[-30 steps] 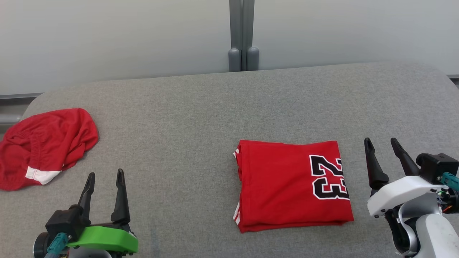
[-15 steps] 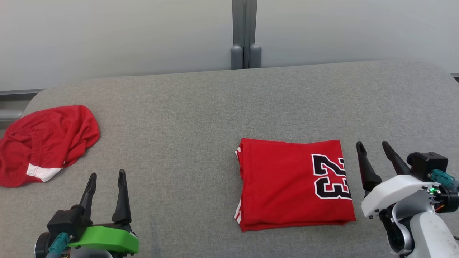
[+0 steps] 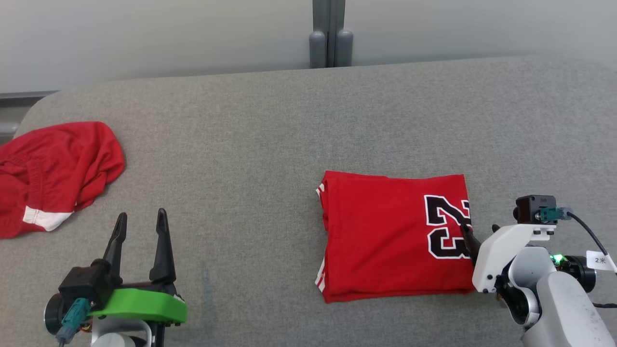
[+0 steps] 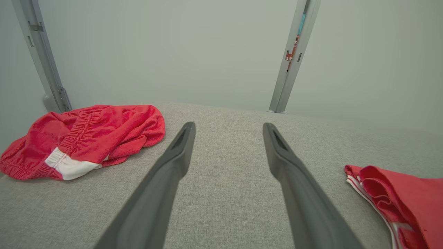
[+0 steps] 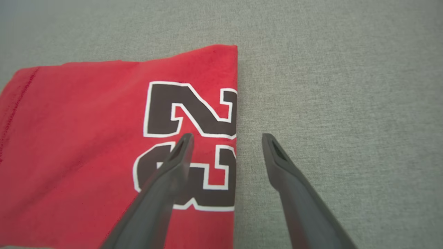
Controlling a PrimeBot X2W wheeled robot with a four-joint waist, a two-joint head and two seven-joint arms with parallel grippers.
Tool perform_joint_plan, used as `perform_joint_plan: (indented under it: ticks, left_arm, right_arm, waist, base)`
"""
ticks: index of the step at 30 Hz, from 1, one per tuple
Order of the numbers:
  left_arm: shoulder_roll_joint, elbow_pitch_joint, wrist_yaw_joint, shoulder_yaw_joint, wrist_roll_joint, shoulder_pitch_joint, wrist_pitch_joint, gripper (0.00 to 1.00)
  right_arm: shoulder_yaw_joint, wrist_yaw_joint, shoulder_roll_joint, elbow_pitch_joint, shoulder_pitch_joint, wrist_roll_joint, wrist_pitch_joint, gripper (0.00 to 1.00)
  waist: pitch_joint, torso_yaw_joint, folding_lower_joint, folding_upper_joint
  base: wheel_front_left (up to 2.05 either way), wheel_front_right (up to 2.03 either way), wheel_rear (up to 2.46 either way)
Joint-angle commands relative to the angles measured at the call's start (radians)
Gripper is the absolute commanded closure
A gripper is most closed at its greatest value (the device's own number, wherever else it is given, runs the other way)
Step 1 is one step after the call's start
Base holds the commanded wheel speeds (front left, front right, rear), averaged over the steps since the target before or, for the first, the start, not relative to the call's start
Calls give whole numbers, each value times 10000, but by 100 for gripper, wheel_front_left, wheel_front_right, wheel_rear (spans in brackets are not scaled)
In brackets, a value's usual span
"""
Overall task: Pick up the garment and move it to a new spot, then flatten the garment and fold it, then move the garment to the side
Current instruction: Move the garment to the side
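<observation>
From the head view, the folded garment (image 3: 395, 236) lay flat on the grey table (image 3: 270, 144), right of centre. My right gripper (image 3: 480, 229) stood at its right edge, by the number 23 (image 3: 446, 226). My left gripper (image 3: 142, 213) hung wide open over bare cloth-free table, well apart from it. A crumpled pair of red shorts (image 3: 53, 168) sat at the far left.

In the left wrist view, my fingers were spread with nothing between them.

In the right wrist view, my jaws were wide and straddled the garment's right edge, one finger over the number and the other over the table. Whether the tip touched the fabric, I could not tell.

I judged the fold done and the move to the side in hand. Next I needed to go lower and pinch every layer.
</observation>
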Motion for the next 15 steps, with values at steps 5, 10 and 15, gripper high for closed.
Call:
perform_joint_plan:
  ticks: [5,10,15]
  left_arm:
    - [73,-19,-19,-207,20,-521,2,0]
    - [122,1,-19,-390,-15,-760,2,0]
    - [129,-41,-20,-396,-13,-740,2,0]
  right_arm:
    - [-194,-10,132,763,-540,-140,129,0]
    - [-223,-12,131,1838,-627,-264,796,0]
    - [249,-15,-120,2294,-685,-350,1637,100]
  waist:
    - [739,459,0,0]
    - [963,745,0,0]
    - [1001,822,0,0]
  base:
    - [0,0,0]
    - [0,0,0]
    - [0,0,0]
